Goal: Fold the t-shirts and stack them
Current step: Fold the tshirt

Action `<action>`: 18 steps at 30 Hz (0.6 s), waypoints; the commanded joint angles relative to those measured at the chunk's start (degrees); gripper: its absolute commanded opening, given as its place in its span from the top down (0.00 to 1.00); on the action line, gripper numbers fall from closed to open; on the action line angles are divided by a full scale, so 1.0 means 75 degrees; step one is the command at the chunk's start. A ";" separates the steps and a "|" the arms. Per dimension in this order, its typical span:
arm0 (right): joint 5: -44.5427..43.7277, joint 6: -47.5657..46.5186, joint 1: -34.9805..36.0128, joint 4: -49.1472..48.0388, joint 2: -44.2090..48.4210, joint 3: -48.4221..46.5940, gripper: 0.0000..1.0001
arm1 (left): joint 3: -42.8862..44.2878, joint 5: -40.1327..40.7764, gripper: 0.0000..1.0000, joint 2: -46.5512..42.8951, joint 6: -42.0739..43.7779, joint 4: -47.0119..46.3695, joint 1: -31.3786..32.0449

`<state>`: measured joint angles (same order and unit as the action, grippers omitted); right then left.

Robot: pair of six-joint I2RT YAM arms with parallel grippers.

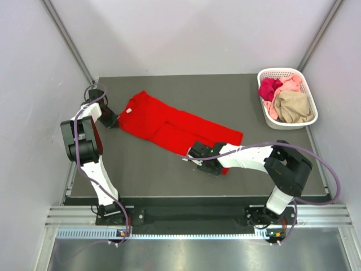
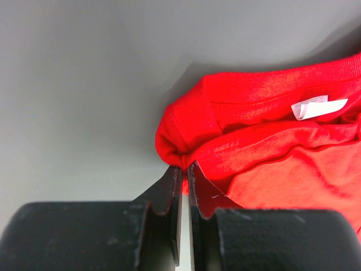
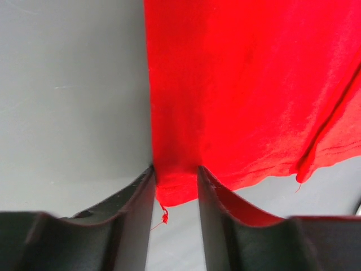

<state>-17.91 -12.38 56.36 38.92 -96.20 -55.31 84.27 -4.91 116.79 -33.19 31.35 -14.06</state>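
- I have the red t-shirt [image 1: 169, 127] lying on the dark table [image 1: 237, 93]. It runs slantwise, collar end toward the far left and hem end toward the near middle.
- From above, one layer looks doubled over along the near side of the shirt, with a seam line running down its length.
- My left gripper [image 2: 183, 169] is down at the collar-end corner, on the left side of the table. Its fingers are almost together, with only a thin slit between them, and a gathered nub of red cloth is pinched at their tips.
- The white neck label [image 2: 318, 107] sits inside the collar, to the right of that pinch and apart from the fingers.
- My right gripper [image 3: 175, 186] is at the shirt's near hem edge, about the middle of the table. Its fingers stand a narrow way apart and a corner of the hem fills the gap, but they are still closing and not yet clamped on the cloth.
- A loose red thread [image 3: 163, 217] dangles from that hem corner between the fingers.
- In the right wrist view, the cloth fans out smooth and flat from the fingers.
- I cannot tell whether either corner is raised off the table.
- The white lattice basket [image 1: 309, 121] stands at the far right corner, well apart from the red shirt.
- Three crumpled shirts lie in it: a magenta shirt [image 1: 269, 87] at its far left, a pale pink shirt [image 1: 292, 83] beside that, and a tan shirt [image 1: 294, 106] at the near end.
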 commanded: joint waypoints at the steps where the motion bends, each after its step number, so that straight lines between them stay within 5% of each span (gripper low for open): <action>1: 0.0126 0.0045 0.0068 -0.0045 -0.0310 0.0027 0.68 | 0.0248 0.0056 1.00 0.0107 -0.0133 -0.0418 -0.0035; 7: 0.0723 0.0185 0.0103 0.0154 -0.0216 -0.0440 1.00 | 0.0447 0.0045 1.00 0.0294 -0.0262 -0.0629 -0.0035; 18: 0.0805 0.1592 0.0677 0.0928 -0.1047 -0.1636 1.00 | 0.1607 0.0057 1.00 0.1336 -0.0356 -0.0677 -0.0058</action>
<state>-12.71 -5.10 59.29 43.29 -102.43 -64.27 93.10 -5.82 123.57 -35.68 29.76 -14.11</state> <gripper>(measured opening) 0.009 0.088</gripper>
